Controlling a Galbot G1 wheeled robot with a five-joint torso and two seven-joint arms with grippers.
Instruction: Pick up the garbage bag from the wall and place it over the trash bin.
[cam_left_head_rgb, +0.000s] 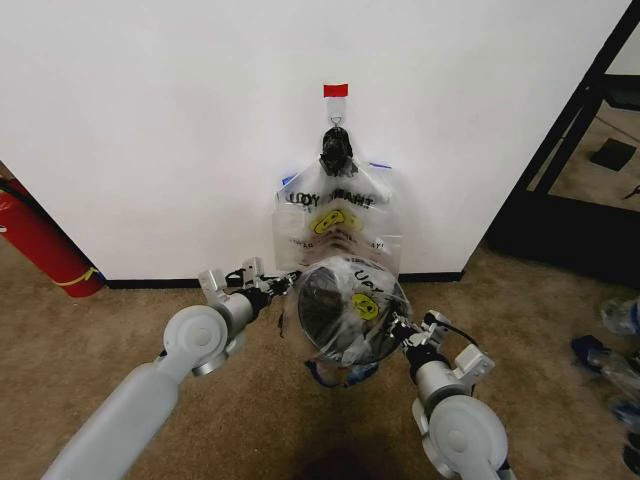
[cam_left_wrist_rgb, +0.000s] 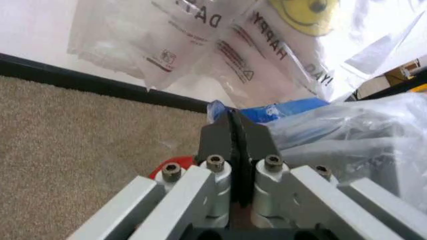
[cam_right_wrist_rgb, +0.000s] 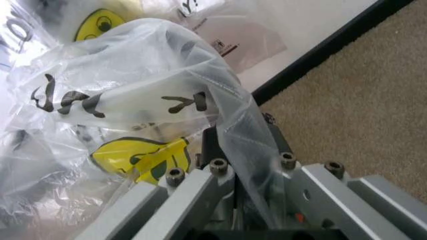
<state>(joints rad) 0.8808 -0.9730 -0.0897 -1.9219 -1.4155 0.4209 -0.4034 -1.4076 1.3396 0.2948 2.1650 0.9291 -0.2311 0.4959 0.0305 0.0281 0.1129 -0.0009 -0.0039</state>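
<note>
The garbage bag (cam_left_head_rgb: 350, 305) is thin, crinkled clear plastic, draped over the round black trash bin (cam_left_head_rgb: 322, 315) on the carpet just in front of the wall (cam_left_head_rgb: 160, 120). A yellow smiley face and black letters, partly readable as "UAY", show on its top; a blue handle hangs below the bin's near edge. Behind it, the bunch of matching bags (cam_left_head_rgb: 335, 220) hangs from a black knot (cam_left_head_rgb: 336, 150) under a red tape strip (cam_left_head_rgb: 336, 90), printed with black lettering and another smiley.

The left gripper (cam_left_wrist_rgb: 233, 131) sits at the bin's left rim, its dark jaws pressed together in front of blue plastic of the bag. The right gripper (cam_left_head_rgb: 405, 330) sits at the right rim, film draped over it; I cannot tell its opening.

A red fire extinguisher (cam_left_head_rgb: 40, 245) leans at far left, well apart. Open carpet (cam_left_head_rgb: 530, 330) lies either side.
</note>
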